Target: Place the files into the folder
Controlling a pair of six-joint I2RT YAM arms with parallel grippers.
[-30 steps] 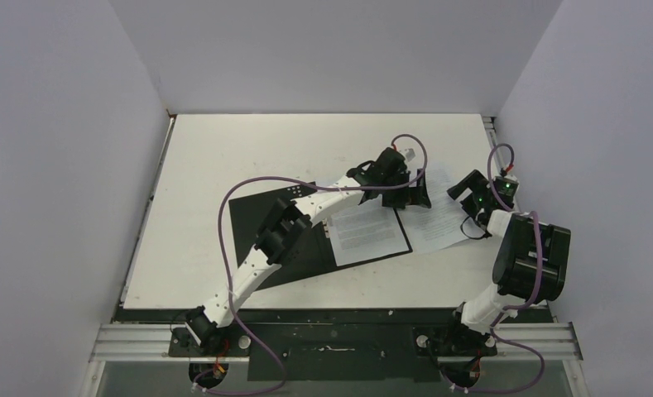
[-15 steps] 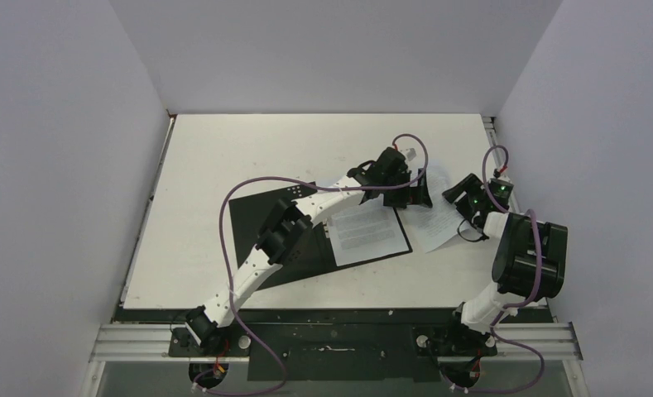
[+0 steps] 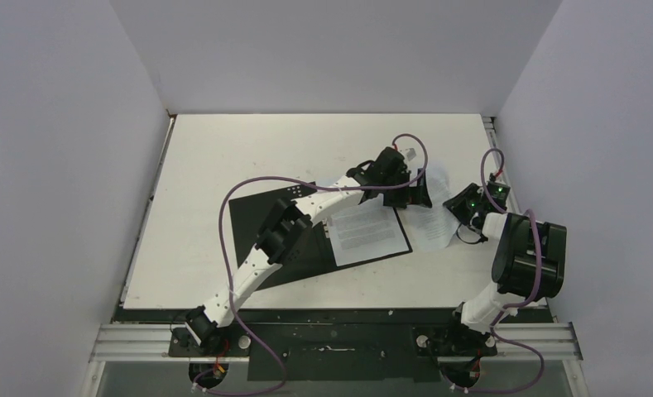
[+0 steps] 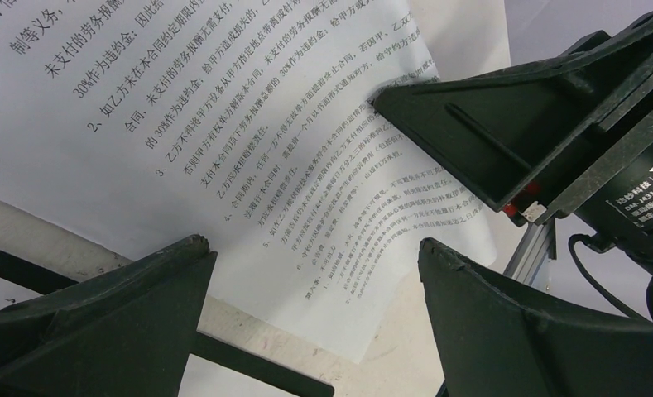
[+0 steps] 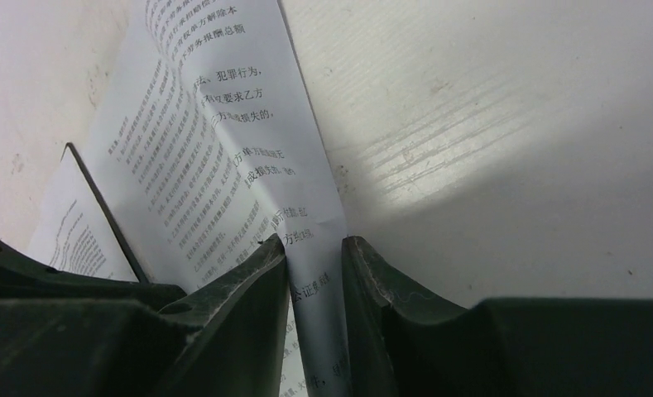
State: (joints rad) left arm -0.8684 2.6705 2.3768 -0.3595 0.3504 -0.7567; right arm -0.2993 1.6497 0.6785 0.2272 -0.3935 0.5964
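Note:
The folder [image 3: 294,248] lies open, black inside up, with one file [image 3: 368,231] on its right half. A second file [image 3: 434,223], a white sheet of dense black text, lies just right of the folder and is buckled into a ridge. My right gripper [image 3: 455,208] is closing on that ridge; in the right wrist view the fold [image 5: 310,207] stands between the right gripper's closing fingers. My left gripper [image 3: 416,194] hovers open over the sheet's left part. In the left wrist view, the left gripper [image 4: 312,246] has the printed sheet [image 4: 248,124] beneath it.
An aluminium rail [image 3: 492,132] runs along the table's right edge, close behind the right wrist. Grey walls enclose the table on three sides. The left arm [image 3: 273,240] stretches across the open folder, and the folder's edge [image 5: 108,207] shows left of the buckled sheet.
The right gripper has been closing from wide open onto the loose sheet, bunching it into a raised fold, and shifted slightly left. The left arm has stayed put.

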